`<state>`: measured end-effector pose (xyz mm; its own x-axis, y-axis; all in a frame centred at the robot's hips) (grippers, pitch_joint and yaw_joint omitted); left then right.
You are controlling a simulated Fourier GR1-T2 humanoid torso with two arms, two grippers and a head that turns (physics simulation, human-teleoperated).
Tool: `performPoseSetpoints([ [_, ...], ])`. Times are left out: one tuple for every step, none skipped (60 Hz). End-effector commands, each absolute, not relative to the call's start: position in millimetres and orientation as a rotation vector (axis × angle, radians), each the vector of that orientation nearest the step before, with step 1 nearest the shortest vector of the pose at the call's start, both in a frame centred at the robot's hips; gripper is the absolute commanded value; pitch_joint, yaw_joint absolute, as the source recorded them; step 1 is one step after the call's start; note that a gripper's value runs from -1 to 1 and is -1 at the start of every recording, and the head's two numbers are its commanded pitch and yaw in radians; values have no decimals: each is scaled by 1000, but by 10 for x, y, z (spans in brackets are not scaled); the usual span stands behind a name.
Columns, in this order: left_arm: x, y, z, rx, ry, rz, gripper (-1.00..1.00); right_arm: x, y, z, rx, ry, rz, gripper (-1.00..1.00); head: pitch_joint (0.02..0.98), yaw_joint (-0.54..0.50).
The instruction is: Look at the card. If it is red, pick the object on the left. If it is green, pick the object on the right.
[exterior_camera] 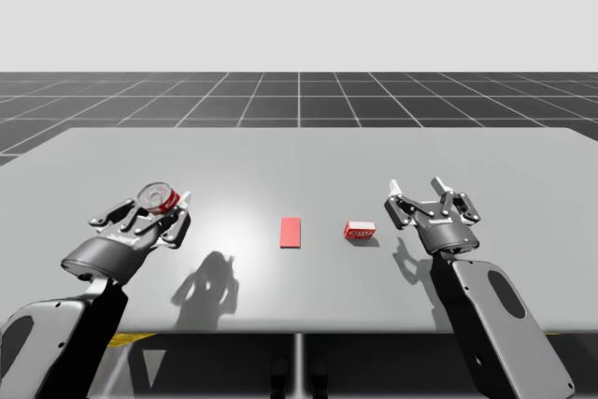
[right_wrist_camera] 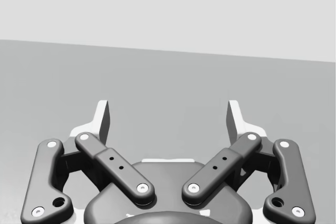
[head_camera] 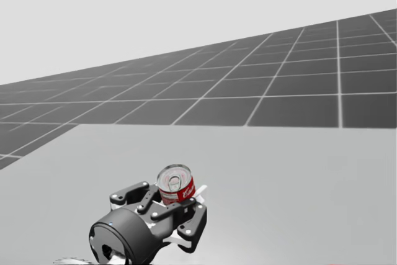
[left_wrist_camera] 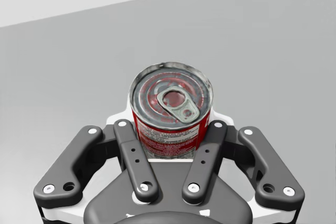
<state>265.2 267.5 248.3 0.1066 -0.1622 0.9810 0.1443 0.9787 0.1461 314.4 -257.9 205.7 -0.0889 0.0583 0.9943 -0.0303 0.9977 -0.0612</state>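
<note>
Can [left_wrist_camera: 171,98] is clamped in the left claw [left_wrist_camera: 169,120]; card [exterior_camera: 291,232] is red, so lift it straight and upright. Right claw [right_wrist_camera: 169,115] gapes empty.

On the table [exterior_camera: 523,165], the card [exterior_camera: 291,232] lies flat near the middle. The box [exterior_camera: 360,229] sits on the table just to the right of the card, apart from it. The can [exterior_camera: 159,198] is well to the left of the card, upright between the fingers of the robot's left gripper [exterior_camera: 159,206], which touch it from both sides. Whether its base meets the table cannot be told. The right gripper [exterior_camera: 417,192] is to the right of the box, apart from it, with nothing between its spread fingers.
</note>
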Motion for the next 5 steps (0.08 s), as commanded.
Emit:
performPoseSetpoints([
  [2744, 2499, 3171, -35, -1598, -354, 1000, 3143, -2574, 2049, -21, -1656, 77, -1000, 415, 452],
  [2746, 2497, 3202, -33, -1604, -356, 1000, 3143, -2574, 2050, -20, -1656, 77, -1000, 415, 452],
  [2748, 2494, 3232, -31, -1610, -356, 1000, 3143, -2574, 2050, -20, -1656, 76, -1000, 414, 453],
  [2748, 2480, 3313, -30, -1628, -356, 1000, 3144, -2574, 2048, -25, -1659, 80, -1000, 414, 453],
  [2746, 2475, 3339, -30, -1635, -357, 1000, 3144, -2576, 2049, -25, -1659, 80, -1000, 413, 453],
])
